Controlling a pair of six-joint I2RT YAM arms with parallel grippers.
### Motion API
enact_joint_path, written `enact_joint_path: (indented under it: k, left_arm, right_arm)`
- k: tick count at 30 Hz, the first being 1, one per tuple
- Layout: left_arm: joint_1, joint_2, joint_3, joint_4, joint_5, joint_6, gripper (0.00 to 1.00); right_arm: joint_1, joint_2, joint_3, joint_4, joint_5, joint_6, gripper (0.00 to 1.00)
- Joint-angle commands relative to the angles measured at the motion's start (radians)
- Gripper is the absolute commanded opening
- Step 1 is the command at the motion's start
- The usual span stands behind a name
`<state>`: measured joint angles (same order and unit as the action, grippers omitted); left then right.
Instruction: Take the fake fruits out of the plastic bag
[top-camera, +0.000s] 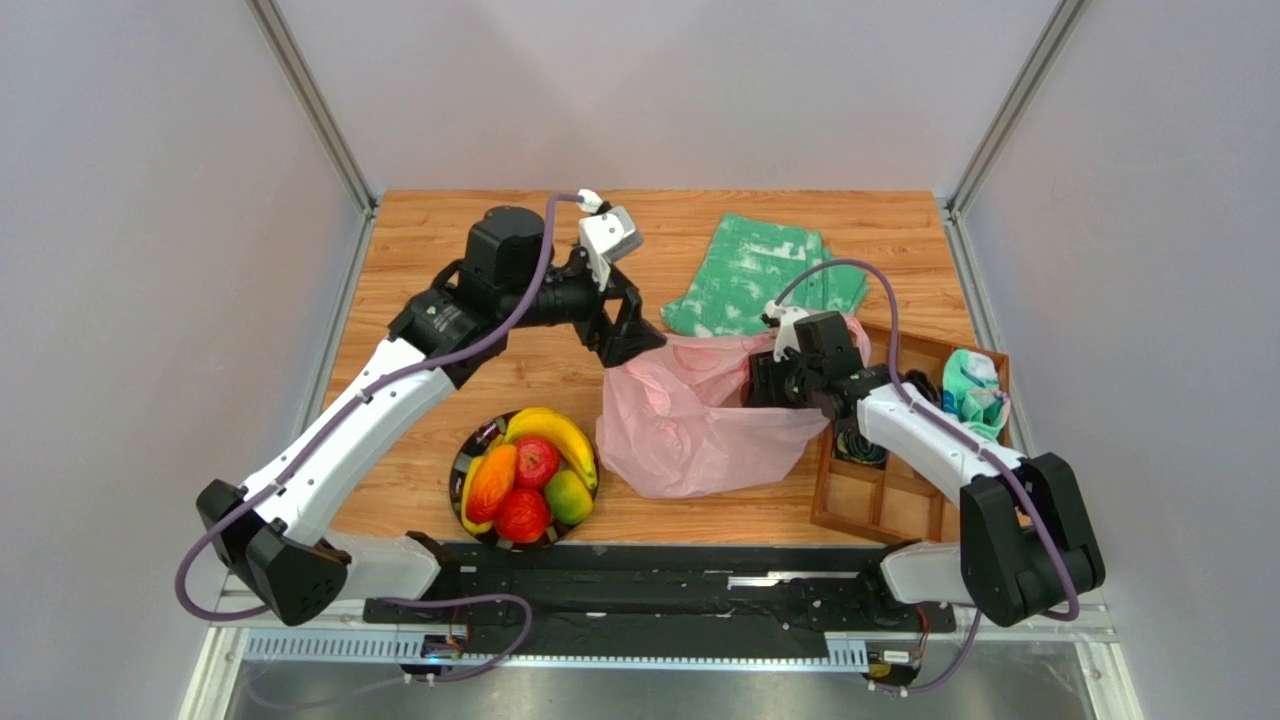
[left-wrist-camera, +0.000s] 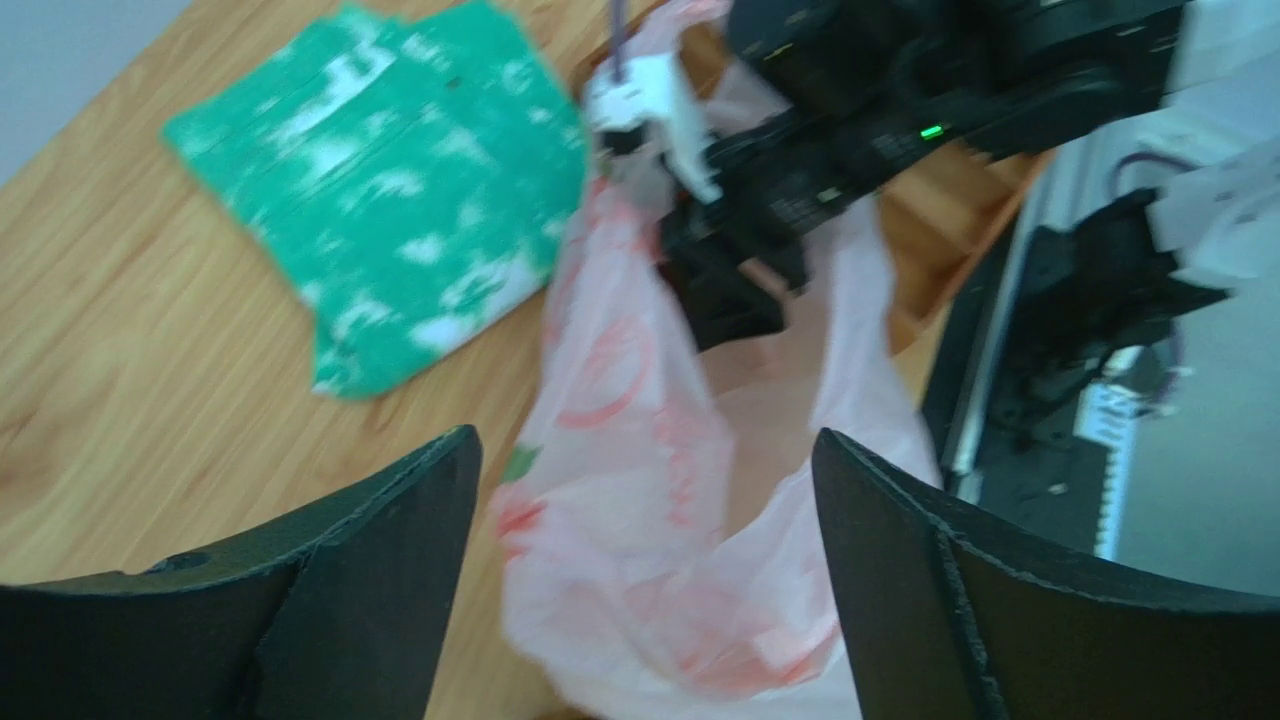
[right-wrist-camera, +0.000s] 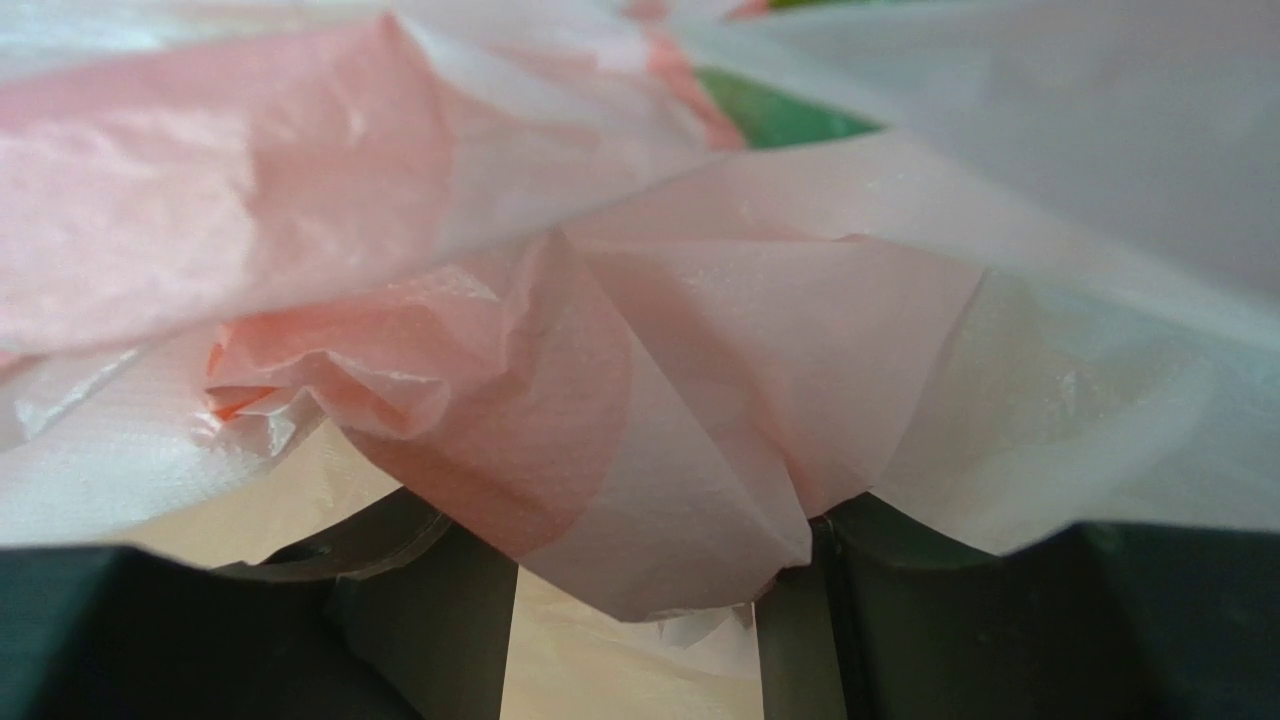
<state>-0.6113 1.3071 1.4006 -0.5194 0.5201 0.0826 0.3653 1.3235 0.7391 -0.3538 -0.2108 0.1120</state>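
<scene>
Several fake fruits (top-camera: 537, 461) in bowl (top-camera: 457, 477), left claw (left-wrist-camera: 643, 450) apart, right claw (right-wrist-camera: 631, 608) apart inside bag (top-camera: 691, 428)

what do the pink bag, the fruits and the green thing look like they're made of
Pink bag: thin translucent plastic film, crinkled, light passing through. Fruits: probably moulded plastic, glossy with bright highlights. Green-and-white sheet: likely soft cloth, matte, lying folded flat.

Translucent pink bag (top-camera: 699, 428) with red print. Green cloth (top-camera: 747, 273) mottled white. Yellow bananas (top-camera: 559, 435), 2 red apples (top-camera: 537, 461), green-red mango (top-camera: 568, 495), black bowl (top-camera: 461, 468). Light woodgrain table (top-camera: 451, 255). Purple cables (top-camera: 845, 264). Grey walls (top-camera: 150, 225).
</scene>
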Motion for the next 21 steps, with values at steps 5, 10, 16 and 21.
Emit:
enact_joint_path:
  k: [5,10,16,21]
  left_arm:
    - [-0.246,0.164,-0.132,0.193,-0.02,-0.227,0.59]
    - [-0.257,0.285,-0.175,0.232,-0.135,-0.285,0.5]
    - [-0.265,0.438,-0.23,0.26,-0.219,-0.411,0.47]
    - [-0.265,0.53,-0.224,0.245,-0.278,-0.463,0.47]
  right_arm:
    - [-0.008,0.013,0.097,0.021,-0.027,-0.005,0.09]
    - [-0.022,-0.02,0.106,0.015,-0.055,0.014,0.09]
    - [-0.088,-0.072,0.016,0.084,-0.223,0.089,0.09]
    - [-0.117,-0.066,-0.044,0.107,-0.41,0.094,0.11]
